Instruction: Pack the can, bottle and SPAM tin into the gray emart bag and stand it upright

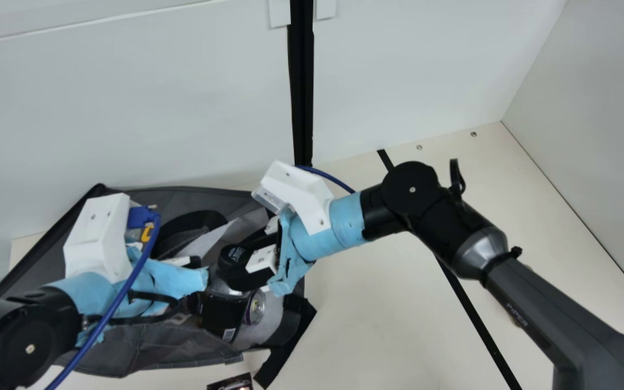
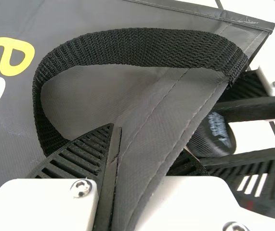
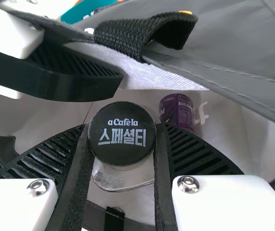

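the cream table (image 1: 366,309) is spreading under the gray bag (image 1: 182,346); at lower centre-left my right gripper (image 3: 122,125) is pinching the bottle (image 1: 225,317), cap nearest me, length pointing bagward (my left gripper (image 2: 147,142) is clamping the bag's edge).

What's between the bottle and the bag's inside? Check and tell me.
Nothing visible. The right claw grips the bottle by its cap, and its body already seems to be within the bag's mouth. The purple can lies beside it; the left claw pinches the bag's edge.
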Motion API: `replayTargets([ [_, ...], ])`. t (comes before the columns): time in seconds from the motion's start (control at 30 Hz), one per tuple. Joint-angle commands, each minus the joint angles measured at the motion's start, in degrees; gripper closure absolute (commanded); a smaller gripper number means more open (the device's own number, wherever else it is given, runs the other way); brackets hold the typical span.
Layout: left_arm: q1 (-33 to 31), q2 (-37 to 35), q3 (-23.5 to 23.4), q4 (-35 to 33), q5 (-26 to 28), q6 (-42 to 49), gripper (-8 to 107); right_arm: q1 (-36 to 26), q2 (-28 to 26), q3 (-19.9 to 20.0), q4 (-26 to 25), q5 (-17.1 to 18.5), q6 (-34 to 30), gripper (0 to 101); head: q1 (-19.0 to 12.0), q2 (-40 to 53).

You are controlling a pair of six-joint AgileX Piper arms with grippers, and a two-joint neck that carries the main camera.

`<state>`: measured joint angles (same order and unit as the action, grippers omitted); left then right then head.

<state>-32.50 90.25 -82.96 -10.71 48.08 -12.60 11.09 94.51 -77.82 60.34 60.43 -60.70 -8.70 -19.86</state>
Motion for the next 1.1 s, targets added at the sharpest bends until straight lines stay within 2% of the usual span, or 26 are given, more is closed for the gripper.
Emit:
replayTargets([
  [0.0,0.00,0.00,0.00,0.00,0.00,0.00,107,0.49,0.35,-0.02,-0.31,-0.12,0.22,101,-1.30,-0.14],
  [0.7,0.00,0.00,0.00,0.00,0.00,0.00,107,6.02,6.08,-4.62,-4.10,-3.47,4.07,101,-1.30,-0.14],
  [1.07,0.00,0.00,0.00,0.00,0.00,0.00,107,6.86,6.13,-4.83,-5.07,-4.10,4.64,65,-1.30,-0.14],
])
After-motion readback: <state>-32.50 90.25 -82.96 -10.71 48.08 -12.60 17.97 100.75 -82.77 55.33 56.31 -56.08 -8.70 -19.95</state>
